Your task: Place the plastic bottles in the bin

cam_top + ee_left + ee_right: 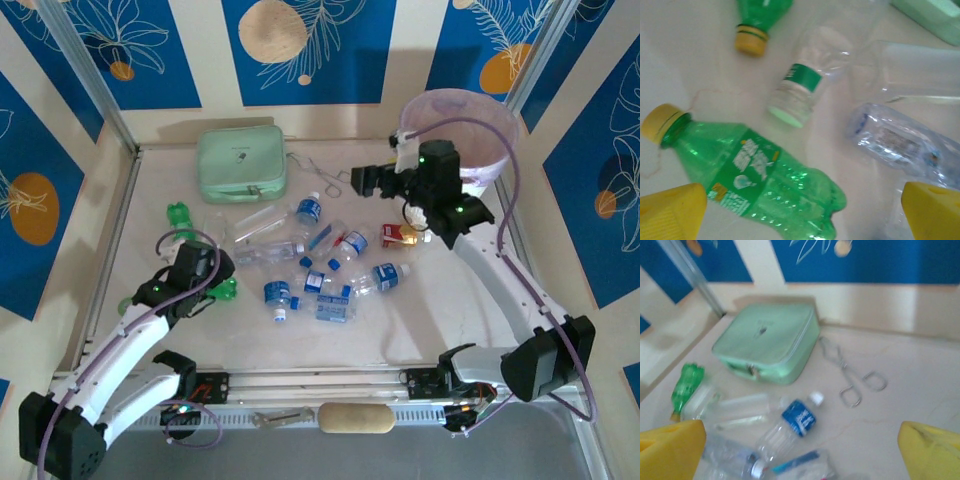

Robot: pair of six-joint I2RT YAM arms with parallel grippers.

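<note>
Blue leafy walls all round, and a pale table (250, 340) with bottles scattered over the middle. The bin (500, 120) sits in the far right corner, well apart from most of them.

Your left gripper (802, 215) hangs low over a green bottle (755, 180) lying on its side. The fingers are spread wide, one on each side of it, and not touching yet as far as I can tell. So I'd call this the pick step for that one. Next you need to drop straight down and close across the fat part of the body, not the neck. It's round and thin-walled, so it'll probably squirm or crumple if you catch it off-centre.

Your right gripper (800, 450) is up beside the bin in the top view, jaws spread with nothing between them. It's looking back over the table at a blue-label bottle (795, 422), so that's a fair next target.

Watch the clutter. Clear bottles (895, 140) lie just beside the green one, and a second green bottle (760, 15) is a bit further off. The mint case (770, 340) and the metal tongs (847, 372) aren't yours, so leave them. Plenty of bottles are still out, so it's early days.
</note>
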